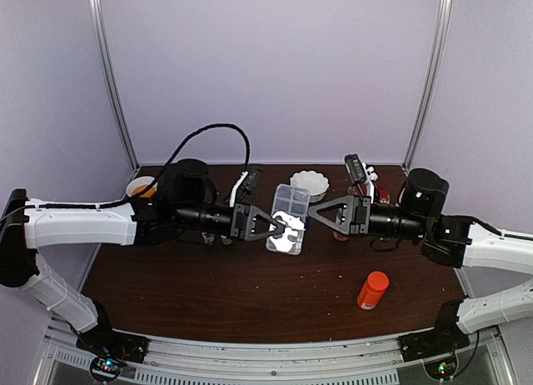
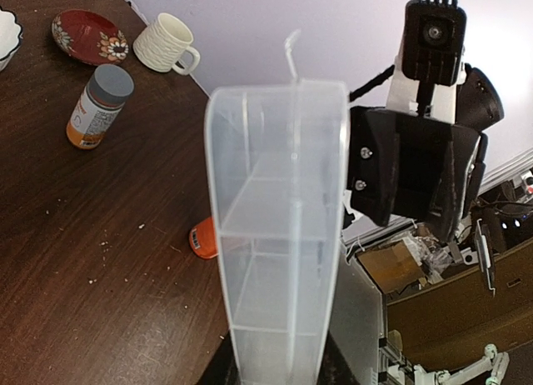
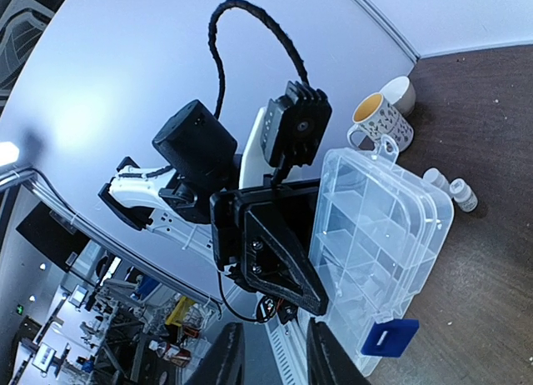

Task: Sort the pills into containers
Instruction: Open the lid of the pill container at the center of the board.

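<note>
Table (image 1: 208, 293) is walled at the back and on both sides. Bare dark wood lies below and in front of the arms, and the only thing standing there is an orange bottle (image 1: 373, 289), near right. Along the far edge are a mug (image 1: 141, 187) at left and a white scalloped bowl (image 1: 310, 182) at centre. The left wrist view also shows a red dish (image 2: 89, 35), a ribbed cup (image 2: 164, 43) and a grey-capped bottle (image 2: 102, 104). The organizer box (image 1: 290, 202) is at mid-table, lifted off the wood. The left gripper (image 1: 283, 228) is clamped on its left edge. The right gripper (image 1: 316, 212) is just beside the box's right edge, its jaws parted with nothing between them. I cannot tell whether it touches the box. In the top view the box's long axis runs far to near, crosswise to the two arms. Its hanging tab (image 3: 385, 147) is at the far end and its blue latch (image 3: 390, 337) is on a long side. The left fingers cover part of the box's left edge, and the orange bottle is half hidden behind the box in the left wrist view. I cannot make out any pills in the compartments.
</note>
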Controlling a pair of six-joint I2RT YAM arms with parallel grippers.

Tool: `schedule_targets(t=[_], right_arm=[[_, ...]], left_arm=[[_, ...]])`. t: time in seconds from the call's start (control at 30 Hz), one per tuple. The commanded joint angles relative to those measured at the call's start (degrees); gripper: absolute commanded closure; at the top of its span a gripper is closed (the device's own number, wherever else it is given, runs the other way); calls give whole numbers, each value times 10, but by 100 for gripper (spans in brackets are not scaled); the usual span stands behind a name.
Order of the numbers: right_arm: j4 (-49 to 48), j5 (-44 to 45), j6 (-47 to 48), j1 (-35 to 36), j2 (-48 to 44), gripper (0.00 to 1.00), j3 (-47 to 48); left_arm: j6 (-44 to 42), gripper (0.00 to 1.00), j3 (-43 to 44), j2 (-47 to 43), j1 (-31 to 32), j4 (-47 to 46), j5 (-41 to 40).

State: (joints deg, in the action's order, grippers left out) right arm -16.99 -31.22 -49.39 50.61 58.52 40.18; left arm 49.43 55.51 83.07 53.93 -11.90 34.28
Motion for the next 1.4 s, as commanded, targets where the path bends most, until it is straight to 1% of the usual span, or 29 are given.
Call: schedule_targets(t=[0.0,0.07,0.13,0.17,0.3,0.4,0.47,0.53,0.67,0.77,0.87,0.93,1.03,1.13,1.27,1.33,1.37], right_arm=[[13,16,8,-1,-12,67,7],[54,42,19,-3,-15,61,13],[96,66,34,-3,-14,57,23],[101,71,36,-4,-14,51,23],[88,60,32,-4,-16,37,21],[58,42,26,-4,-24,30,16],[30,23,19,-4,-29,28,10],[5,2,8,-4,-26,28,8],[-8,-15,-4,-4,-15,28,13],[-15,-18,-9,-4,-9,28,17],[-17,-21,-13,-3,-2,31,25],[-16,-20,-15,-3,3,35,29],[23,-4,-6,-3,16,41,43],[38,10,-4,-3,31,52,49],[11,6,-17,-3,43,65,45],[12,7,-17,-3,44,72,46],[16,11,-16,-3,44,76,46]], left_arm=[[-4,99,6,-2,-5,-22,3],[1,99,1,-4,-7,-32,7],[18,98,-10,-4,-10,-61,20],[29,98,-19,-4,-14,-86,29],[79,96,-37,5,-17,-178,71],[103,96,-39,14,-17,-224,96],[118,96,-41,20,-17,-256,107],[127,96,-39,26,-17,-271,116],[150,96,-34,39,-17,-304,136],[154,95,-30,44,-17,-310,141],[155,94,-27,47,-17,-309,146],[155,93,-26,48,-16,-305,147],[133,92,-20,48,-16,-263,139],[93,92,-11,45,-13,-202,126],[81,91,-8,44,-11,-183,125],[74,86,-8,43,-10,-172,124],[68,82,-8,41,-10,-162,121]])
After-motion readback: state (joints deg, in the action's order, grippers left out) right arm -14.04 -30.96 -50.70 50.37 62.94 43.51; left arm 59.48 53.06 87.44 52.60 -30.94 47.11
